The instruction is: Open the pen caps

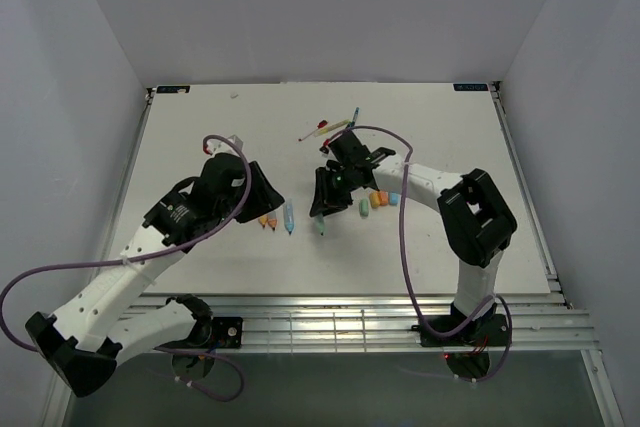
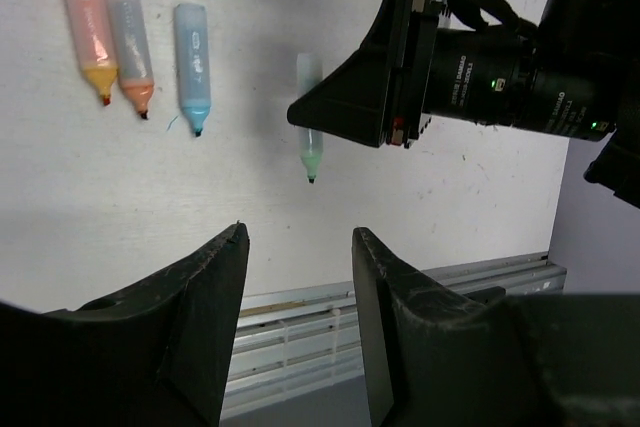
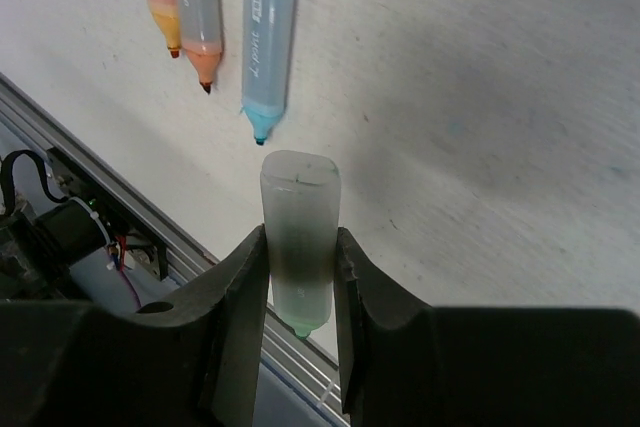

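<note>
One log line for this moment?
left claw open, empty | right claw shut on green pen | three uncapped pens, loose caps on table

Robotics lab, bench-top test cell. Bare white counter (image 1: pixel 200 137) boxed in by plain pale walls (image 1: pixel 70 87) at the far edge and both sides. Slotted aluminium rails (image 1: pixel 350 317) along the near edge. Two white-and-black robot arms mounted there: left arm (image 1: pixel 120 282), right arm (image 1: pixel 478 222). Loose purple cables (image 1: pixel 404 247) looping off both. Exposed wiring (image 3: pixel 100 247) just past the rails.

Sides of the green pen (image 3: pixel 299 237) hidden by right fingers (image 3: pixel 235 317)
</note>
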Robot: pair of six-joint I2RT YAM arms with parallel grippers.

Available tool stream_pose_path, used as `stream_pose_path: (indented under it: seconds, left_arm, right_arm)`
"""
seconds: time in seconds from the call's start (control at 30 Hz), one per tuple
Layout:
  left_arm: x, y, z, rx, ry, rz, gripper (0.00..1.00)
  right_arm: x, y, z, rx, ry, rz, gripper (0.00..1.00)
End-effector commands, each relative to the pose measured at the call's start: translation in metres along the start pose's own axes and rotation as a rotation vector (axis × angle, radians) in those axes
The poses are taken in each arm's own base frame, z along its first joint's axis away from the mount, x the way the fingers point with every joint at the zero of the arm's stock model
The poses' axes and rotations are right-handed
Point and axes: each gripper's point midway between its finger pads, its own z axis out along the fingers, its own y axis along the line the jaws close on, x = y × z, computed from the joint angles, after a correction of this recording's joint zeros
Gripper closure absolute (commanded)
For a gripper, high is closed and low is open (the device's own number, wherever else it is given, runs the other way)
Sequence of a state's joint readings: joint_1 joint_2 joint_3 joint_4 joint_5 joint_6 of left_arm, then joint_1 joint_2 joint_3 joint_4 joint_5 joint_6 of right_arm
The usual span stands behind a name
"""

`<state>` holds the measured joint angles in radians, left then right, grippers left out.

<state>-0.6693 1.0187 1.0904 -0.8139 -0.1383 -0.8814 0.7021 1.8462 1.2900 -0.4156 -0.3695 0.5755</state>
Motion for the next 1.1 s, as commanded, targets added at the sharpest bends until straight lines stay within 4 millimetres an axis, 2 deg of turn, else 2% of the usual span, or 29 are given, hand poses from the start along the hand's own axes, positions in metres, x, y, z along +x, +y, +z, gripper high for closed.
stream_pose_path:
  seconds: [0.0, 0.2, 0.4, 0.5, 0.67, 0.87, 0.9, 1.0, 1.07]
  left_arm:
    - [0.008, 0.025, -0.02, -0.061, -0.01, -0.059, 0.44]
    - [0.012, 0.032, -0.036, -0.047, -0.015, -0.084, 0.44]
    - [0.01, 0.023, -0.041, -0.015, -0.006, -0.075, 0.43]
    - [0.006, 0.018, -0.043, -0.003, -0.01, -0.051, 0.42]
    - [0.003, 0.013, -0.045, 0.011, -0.009, -0.046, 0.42]
    - [0.004, 0.009, -0.048, 0.029, 0.001, -0.05, 0.42]
    - [0.005, 0.009, -0.048, 0.031, 0.004, -0.05, 0.42]
    - [0.006, 0.009, -0.046, 0.028, 0.012, -0.045, 0.42]
    - [0.005, 0.008, -0.041, 0.02, 0.014, -0.032, 0.41]
  right_arm:
    - [-0.019, 0.032, 0.008, -0.056, -0.036, -0.048, 0.92]
    - [-0.015, 0.032, 0.032, -0.055, -0.003, -0.008, 0.92]
    - [-0.009, 0.021, 0.049, -0.024, 0.021, 0.011, 0.91]
    - [-0.009, 0.022, 0.055, -0.03, 0.032, 0.012, 0.9]
    - [-0.016, 0.034, 0.062, -0.055, 0.033, -0.002, 0.86]
    - [-0.02, 0.038, 0.069, -0.065, 0.046, 0.007, 0.72]
    - [-0.019, 0.04, 0.069, -0.071, 0.05, 0.005, 0.63]
    - [-0.021, 0.044, 0.064, -0.081, 0.042, -0.01, 0.48]
    - [-0.023, 0.046, 0.06, -0.086, 0.033, -0.023, 0.45]
